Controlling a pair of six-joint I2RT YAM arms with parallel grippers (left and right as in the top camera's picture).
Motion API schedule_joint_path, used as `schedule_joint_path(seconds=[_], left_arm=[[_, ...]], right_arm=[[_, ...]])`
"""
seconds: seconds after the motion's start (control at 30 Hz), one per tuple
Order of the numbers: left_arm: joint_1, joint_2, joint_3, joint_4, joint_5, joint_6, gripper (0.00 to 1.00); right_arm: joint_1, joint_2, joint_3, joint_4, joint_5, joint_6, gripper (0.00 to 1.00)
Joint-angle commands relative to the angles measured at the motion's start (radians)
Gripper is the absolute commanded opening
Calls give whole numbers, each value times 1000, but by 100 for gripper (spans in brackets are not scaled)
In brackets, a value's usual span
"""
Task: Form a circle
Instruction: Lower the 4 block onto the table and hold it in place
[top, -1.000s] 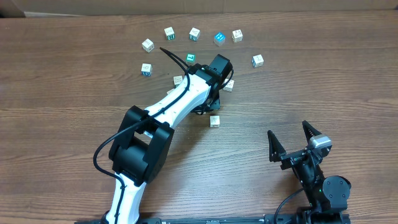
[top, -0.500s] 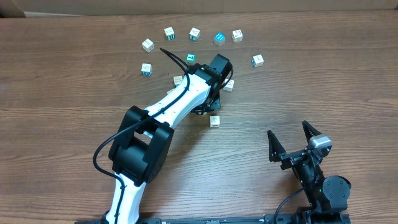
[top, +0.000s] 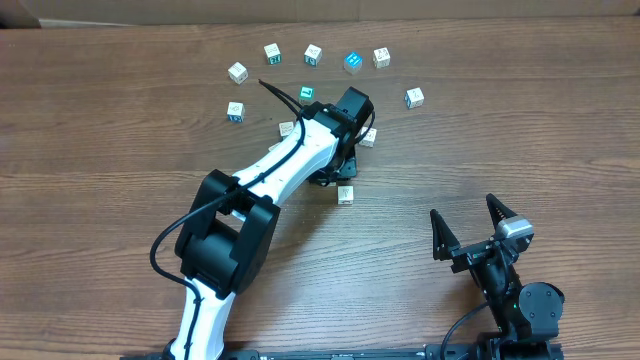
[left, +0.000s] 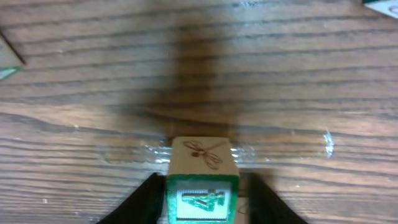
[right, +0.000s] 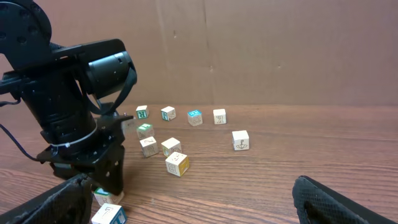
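Wooden table (top: 100, 150) — small printed cubes (top: 313, 54) scattered on it

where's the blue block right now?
Overhead, far side: the blue block sits in the arc, between one pale block on its left and a second pale block on its right.

A wooden table (top: 100, 120) fills nearly the whole overhead view. Its top is dark brown, with long streaks of grain running from side to side and a faint sheen. Along the far edge of the table stands a flat brown wall (right: 280, 50) of plain board, matte and bare; seen from above it is a lighter tan band (top: 400, 8). A thin upright seam (right: 210, 37) divides the wall above the middle of the table. Light falls evenly from above the table. Close to the table's surface, a soft dark shadow (left: 199, 74) lies across the grain, with small bright glints (left: 326, 143) beside it.
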Motion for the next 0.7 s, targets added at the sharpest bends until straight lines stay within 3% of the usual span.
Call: schedule_joint_path(seconds=[0.0, 0.1, 0.27, 0.67], left_arm=[[-3, 17, -9, 12, 43, 0, 52], [-3, 17, -9, 21, 18, -1, 54], [-3, 17, -9, 26, -5, 0, 45], [-3, 17, -9, 42, -57, 0, 49]], right_arm=[[-3, -9, -10, 6, 7, -5, 100], [-3, -9, -10, 6, 7, -4, 100], [-3, -9, -10, 6, 7, -4, 100], [-3, -9, -10, 6, 7, -5, 100]])
